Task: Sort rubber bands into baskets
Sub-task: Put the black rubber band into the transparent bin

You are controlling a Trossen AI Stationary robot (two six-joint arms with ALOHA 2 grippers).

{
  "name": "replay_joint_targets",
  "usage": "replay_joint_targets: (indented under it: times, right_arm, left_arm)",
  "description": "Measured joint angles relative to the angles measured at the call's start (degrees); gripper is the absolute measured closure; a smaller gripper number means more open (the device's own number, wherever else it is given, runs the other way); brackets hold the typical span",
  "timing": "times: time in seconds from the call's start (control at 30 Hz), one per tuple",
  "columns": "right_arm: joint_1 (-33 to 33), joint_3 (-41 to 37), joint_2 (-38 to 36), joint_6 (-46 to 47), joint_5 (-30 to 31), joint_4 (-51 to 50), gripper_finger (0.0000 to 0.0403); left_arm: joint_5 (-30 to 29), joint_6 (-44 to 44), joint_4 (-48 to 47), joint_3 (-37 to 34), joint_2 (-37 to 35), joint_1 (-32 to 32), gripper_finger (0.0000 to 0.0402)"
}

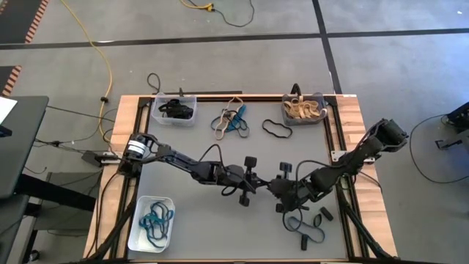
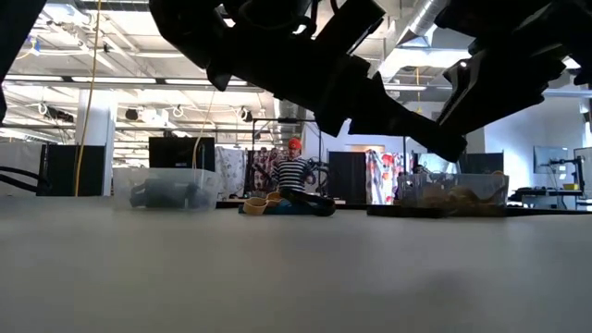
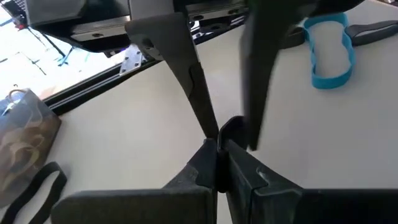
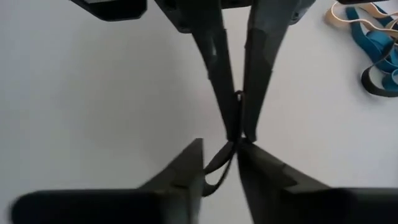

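At the middle of the table, our left gripper and right gripper meet tip to tip. Our left jaws are clenched on a black rubber band; our right jaws stand slightly parted around it. The clear basket and dark grey basket sit along the far edge, and the white basket sits at the near left corner.

I have both dark six-joint arms reaching in low over the table's middle, tip to tip. My left gripper is at the end of the left arm, stretched from the left edge, its fingers pressed together. My right gripper meets it, fingers slightly parted, I think.
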Motion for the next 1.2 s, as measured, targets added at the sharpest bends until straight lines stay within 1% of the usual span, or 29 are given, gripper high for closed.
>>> replay_joint_targets:
  times: [0.13, 0.2, 0.27, 0.33, 0.43, 0.53, 0.63, 0.77, 0.87, 1.0, 1.1, 1.2]
  right_arm:
    - [0.02, 0.00, 0.00, 0.04, 1.53, 0.00, 0.0210]
    - [-0.07, 0.00, 0.01, 0.03, 3.07, -0.23, 0.0172]
    - [-0.37, 0.00, 0.02, 0.33, 5.19, -0.87, 0.0143]
    - [-0.62, 0.04, 0.02, 1.88, 6.26, -2.75, 0.0127]
    - [-1.12, 0.04, 0.02, 5.35, 6.39, -6.60, 0.0119]
    - [-1.18, 0.04, 0.02, 8.36, 6.40, -9.82, 0.0118]
    - [-0.76, -0.18, 0.02, 9.06, 6.55, -9.99, 0.0118]
    - [-0.14, -0.26, 0.04, 9.17, 6.49, -10.62, 0.0118]
    - [0.53, -0.28, 0.04, 9.19, 7.27, -10.68, 0.0118]
    - [0.81, -0.31, 0.04, 9.17, 7.58, -10.70, 0.0117]
    - [0.79, -0.33, 0.04, 9.15, 7.61, -10.54, 0.0117]
    - [0.76, -0.35, 0.04, 9.15, 7.61, -10.35, 0.0117]
  left_arm:
    - [-0.74, 0.17, 0.05, 0.00, 0.00, 0.09, 0.0401]
    - [-2.11, 1.29, -1.36, 0.02, -0.24, 0.17, 0.0401]
    - [-4.32, 2.61, -5.57, 0.02, -1.02, 0.27, 0.0401]
    - [-7.24, 3.50, -11.20, 0.00, -2.62, 0.64, 0.0401]
    - [-13.32, 4.02, -20.53, 0.02, -6.56, 1.86, 0.0401]
    - [-18.55, 3.56, -32.14, 0.02, -11.12, 4.25, 0.0401]
    - [-20.67, 1.29, -44.55, 0.02, -16.41, 8.14, 0.0401]
    - [-22.00, -2.76, -60.54, 0.02, -23.11, 16.04, 0.0401]
    - [-21.95, -5.46, -69.16, 0.00, -28.15, 22.50, 0.0401]
    - [-18.42, -7.81, -76.99, 0.02, -34.00, 31.77, 0.0401]
    - [-15.85, -8.57, -81.69, 0.02, -36.51, 39.08, 0.0401]
    - [-13.80, -8.66, -86.00, 0.02, -37.29, 45.87, 0.0401]
